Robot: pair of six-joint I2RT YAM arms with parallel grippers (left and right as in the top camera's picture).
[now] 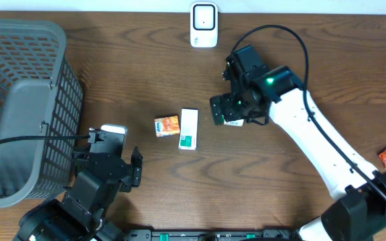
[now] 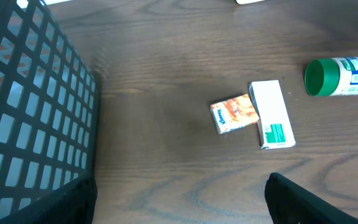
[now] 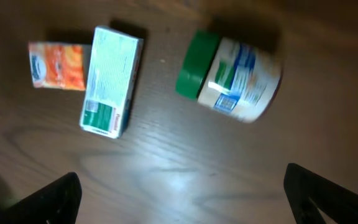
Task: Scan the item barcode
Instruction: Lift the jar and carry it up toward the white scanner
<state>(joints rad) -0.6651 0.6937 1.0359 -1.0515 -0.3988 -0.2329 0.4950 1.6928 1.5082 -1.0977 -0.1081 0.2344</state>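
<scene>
The green-capped bottle is found lying on its side on the desk, cap leftward, under the right hand, which is spread wide and empty, far nearer than the left hand.

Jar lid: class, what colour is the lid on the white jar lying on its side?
The lid is green, and it shows best in the right wrist view.

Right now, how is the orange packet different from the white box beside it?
The orange packet is shorter and squarer; the white box is longer and slimmer. The packet is orange and soft-looking; the box is white with a green end and crisp edges. Both lie flat on the table, side by side.
</scene>
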